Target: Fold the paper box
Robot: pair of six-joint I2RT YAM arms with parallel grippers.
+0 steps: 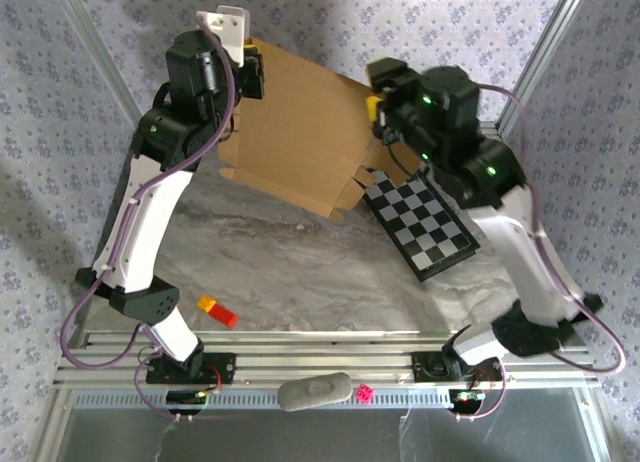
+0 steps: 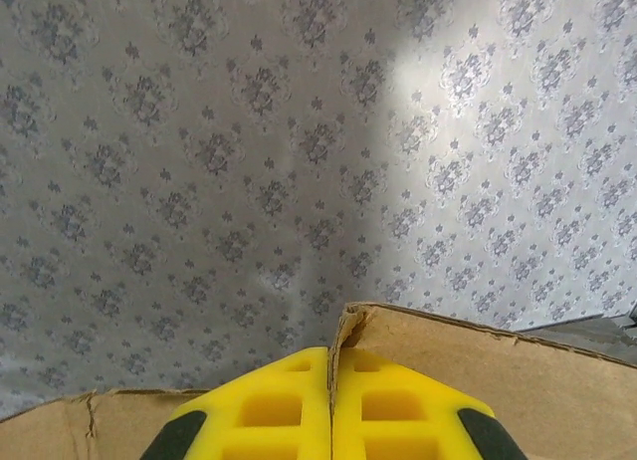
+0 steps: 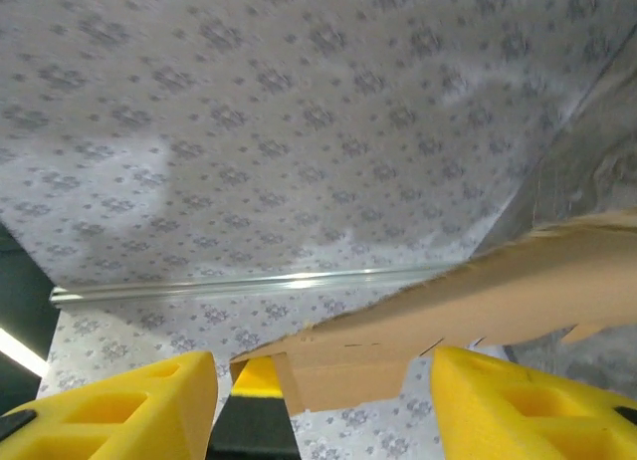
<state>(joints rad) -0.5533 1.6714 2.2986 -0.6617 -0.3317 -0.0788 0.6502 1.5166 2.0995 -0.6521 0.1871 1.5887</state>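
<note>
The paper box (image 1: 295, 132), plain brown cardboard, is held up in the air, partly folded, over the back middle of the table. My left gripper (image 1: 255, 72) is at its upper left corner. In the left wrist view the yellow fingers (image 2: 269, 410) of the left gripper (image 2: 331, 358) are shut on a thin cardboard edge of the paper box (image 2: 498, 365). My right gripper (image 1: 376, 112) is at the box's right edge. In the right wrist view the right gripper (image 3: 323, 385) is open, and a flap of the paper box (image 3: 518, 281) lies between its spread fingers (image 3: 129, 405), untouched.
A black-and-white checkered board (image 1: 420, 222) lies right of the box, under the right arm. A small orange and red block (image 1: 218, 310) sits near the front left. A grey object (image 1: 315, 392) and a pink die (image 1: 366, 393) rest on the front rail. Patterned walls close in behind.
</note>
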